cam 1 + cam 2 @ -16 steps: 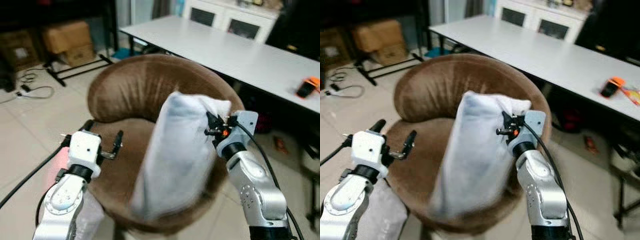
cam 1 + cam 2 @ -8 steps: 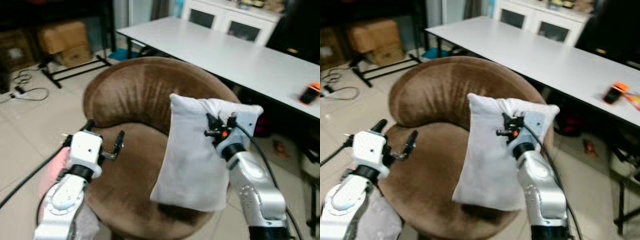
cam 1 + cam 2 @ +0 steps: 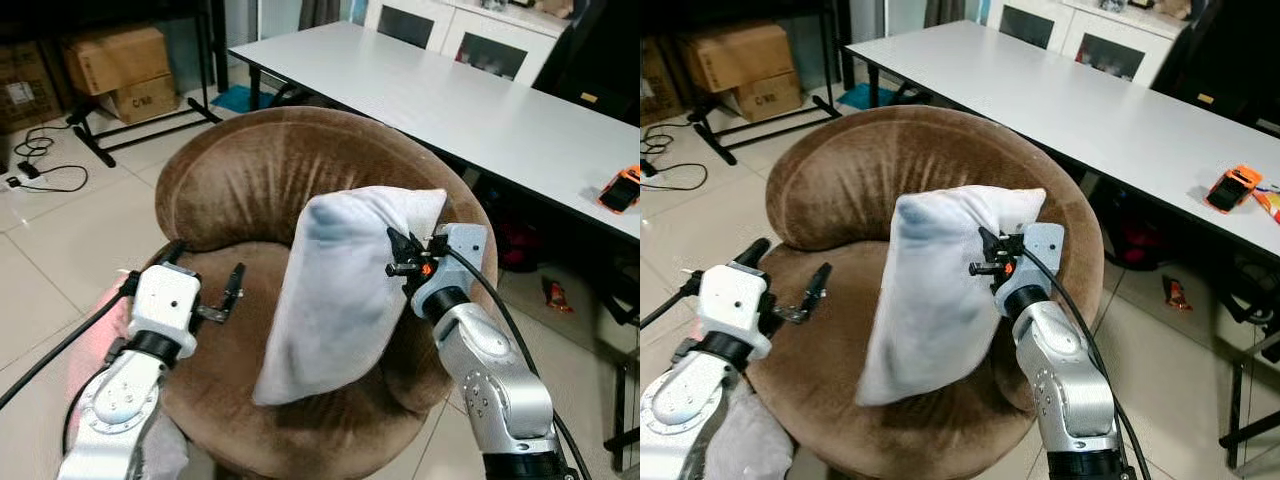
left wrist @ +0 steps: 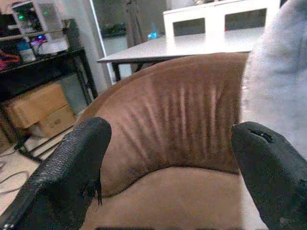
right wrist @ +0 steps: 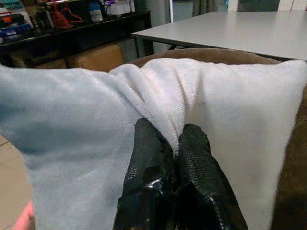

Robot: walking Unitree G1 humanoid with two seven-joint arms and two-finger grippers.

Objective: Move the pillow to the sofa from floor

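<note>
White pillow (image 3: 340, 290) hangs tilted over seat of round brown sofa chair (image 3: 250, 170), lower corner near cushion, off floor. Right end effector (image 5: 173, 143) pinched tight on fold of fabric near pillow's upper edge. Left end effector (image 3: 205, 285) wide open, empty, over seat just beside pillow. Pillow looks light, soft, floppy; sags and swings from single pinch, fleece bunches so grip likely secure. Edge or corner best hold. Cardboard boxes on floor at back left. White desk (image 3: 480, 110) behind, orange device (image 3: 620, 188) on it.
</note>
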